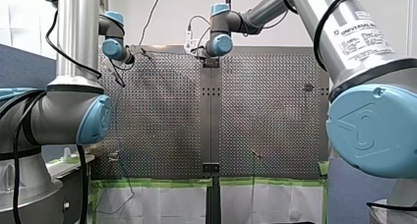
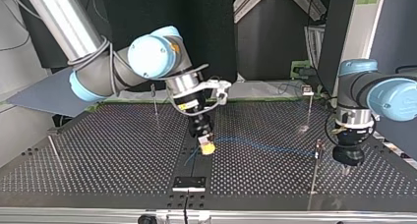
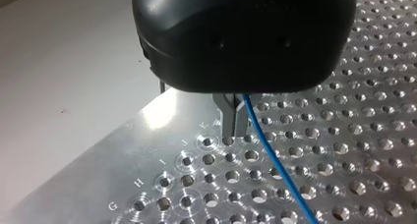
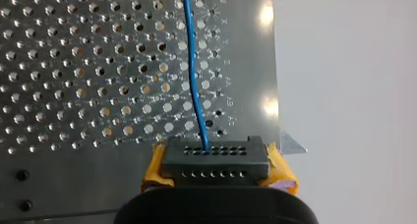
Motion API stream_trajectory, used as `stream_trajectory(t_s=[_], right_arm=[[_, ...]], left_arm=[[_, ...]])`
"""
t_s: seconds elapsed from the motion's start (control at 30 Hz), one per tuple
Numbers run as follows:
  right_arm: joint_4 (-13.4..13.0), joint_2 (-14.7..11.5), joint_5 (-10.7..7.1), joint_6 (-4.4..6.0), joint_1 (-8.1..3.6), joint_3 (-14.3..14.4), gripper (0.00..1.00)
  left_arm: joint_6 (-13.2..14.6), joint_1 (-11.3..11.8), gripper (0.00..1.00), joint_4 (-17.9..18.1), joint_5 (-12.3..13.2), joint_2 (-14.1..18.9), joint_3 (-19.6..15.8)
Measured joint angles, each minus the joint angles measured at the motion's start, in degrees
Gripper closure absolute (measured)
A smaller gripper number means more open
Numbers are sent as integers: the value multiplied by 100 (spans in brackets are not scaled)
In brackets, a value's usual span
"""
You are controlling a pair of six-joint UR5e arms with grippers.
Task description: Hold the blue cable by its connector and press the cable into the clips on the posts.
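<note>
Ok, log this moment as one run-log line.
right gripper: shut on connector | blue cable: runs from connector across table | left gripper: low over table, cable beside it

Silver tubes [image 1: 77, 32], blue joint caps [image 1: 370, 130] — black cables [image 1: 47, 35] outside; my right tool [image 4: 216, 162] yellow-padded.

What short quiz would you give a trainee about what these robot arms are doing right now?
1. True or false: my right gripper is clamped on the black connector.
2. What colour are that gripper's pads? A yellow, B red, C green.
3. Fill in: the blue cable leaves the connector and runs over the ____ table.
Key: 1 true; 2 A; 3 perforated.
</note>
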Motion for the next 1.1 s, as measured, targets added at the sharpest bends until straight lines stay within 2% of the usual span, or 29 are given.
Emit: stream_trajectory(t_s=[0.23, 0.4, 0.43, 0.47, 0.5, 0.53, 0.57, 0.6, 0.63, 0.67, 0.83, 1.1], right_arm=[[-15, 41, -77, 7, -145, -12, 100], [-7, 59, -116, 7, -206, -20, 100], [-1, 60, -125, 7, -212, -23, 100], [2, 61, -131, 7, -214, -24, 100], [5, 61, -137, 7, -215, -25, 100], [8, 64, -144, 7, -214, -25, 100], [8, 65, -149, 7, -214, -26, 100], [10, 66, -152, 7, -212, -26, 100], [11, 66, -155, 6, -211, -26, 100], [11, 66, -156, 4, -210, -26, 100], [18, 64, -159, 0, -205, -31, 100], [27, 60, -167, -3, -193, -43, 100]], left_arm=[[-14, 15, 100, 0, 18, -2, 2], [-7, 15, 100, 0, 40, -2, 2], [3, 15, 95, 3, 59, -1, 2], [30, 16, 77, 15, 96, 0, 2], [57, 16, 77, 30, 131, 1, 2], [84, 16, 69, 43, 170, 2, 2], [113, 16, 35, 56, 219, 2, 2], [128, 18, 35, 59, 246, 1, 2], [140, 18, 9, 57, 261, 0, 2], [154, 15, 0, 50, 265, 1, 2], [220, -6, 0, -51, 130, 3, 2], [435, -44, 0, -408, -62, 17, -4]])
